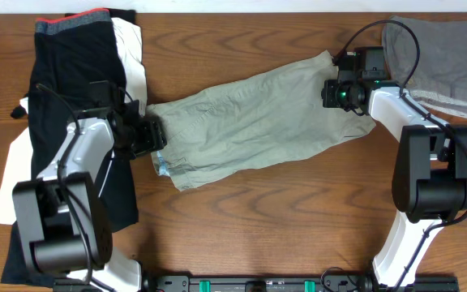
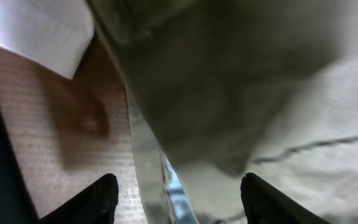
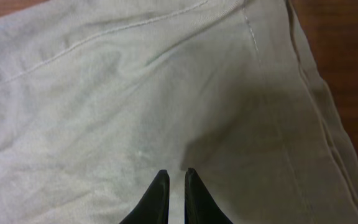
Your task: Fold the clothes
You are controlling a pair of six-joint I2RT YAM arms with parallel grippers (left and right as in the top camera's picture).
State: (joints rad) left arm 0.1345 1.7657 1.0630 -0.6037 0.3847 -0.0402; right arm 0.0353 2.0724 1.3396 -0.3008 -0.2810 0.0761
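Observation:
The light khaki shorts [image 1: 258, 113] lie folded lengthwise, slanting across the middle of the wooden table. My left gripper [image 1: 154, 138] is at their left end and open. In the left wrist view its jaws [image 2: 176, 186] stand wide on either side of the shorts' edge [image 2: 303, 124], where a pale blue strip shows. My right gripper [image 1: 335, 91] is at the shorts' right end. In the right wrist view its fingers [image 3: 174, 174] are nearly together, tips down on the flat fabric [image 3: 104, 93]. No bunched cloth shows between them.
A black garment [image 1: 71, 49] with a red and grey waistband and a white garment [image 1: 132, 57] lie at the left under my left arm. A grey folded garment [image 1: 452, 57] lies at the back right. The white cloth also shows in the left wrist view [image 2: 36, 31].

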